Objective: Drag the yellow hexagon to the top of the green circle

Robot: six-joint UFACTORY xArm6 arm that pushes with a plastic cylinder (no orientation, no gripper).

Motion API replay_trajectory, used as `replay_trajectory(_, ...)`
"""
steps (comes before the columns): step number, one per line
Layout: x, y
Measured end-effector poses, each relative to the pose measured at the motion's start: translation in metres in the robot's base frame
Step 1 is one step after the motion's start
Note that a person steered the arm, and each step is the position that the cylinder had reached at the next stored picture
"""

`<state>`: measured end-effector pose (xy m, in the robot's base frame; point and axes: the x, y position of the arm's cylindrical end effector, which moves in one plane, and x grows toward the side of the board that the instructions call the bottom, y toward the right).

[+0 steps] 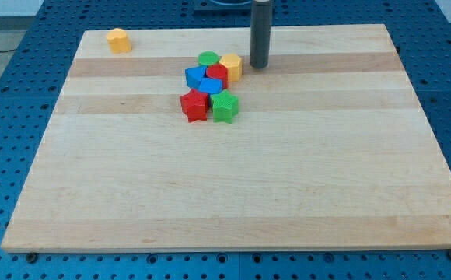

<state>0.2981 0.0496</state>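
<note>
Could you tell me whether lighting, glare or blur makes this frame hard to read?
Camera view: lighting is even and soft; my tip casts only a faint shadow on the wooden board; no strong glare; the yellow hexagon and green circle are sharp enough, though small.

Pale striped wooden tabletop (288, 194); yellow hexagon (231, 66), green circle (208, 59), red star (195, 105), dark rod (260, 31).
</note>
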Motion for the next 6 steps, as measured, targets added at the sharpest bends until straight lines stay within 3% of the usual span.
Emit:
replay_trajectory(3, 0.013, -0.058)
replay_trajectory(6, -0.037, -0.101)
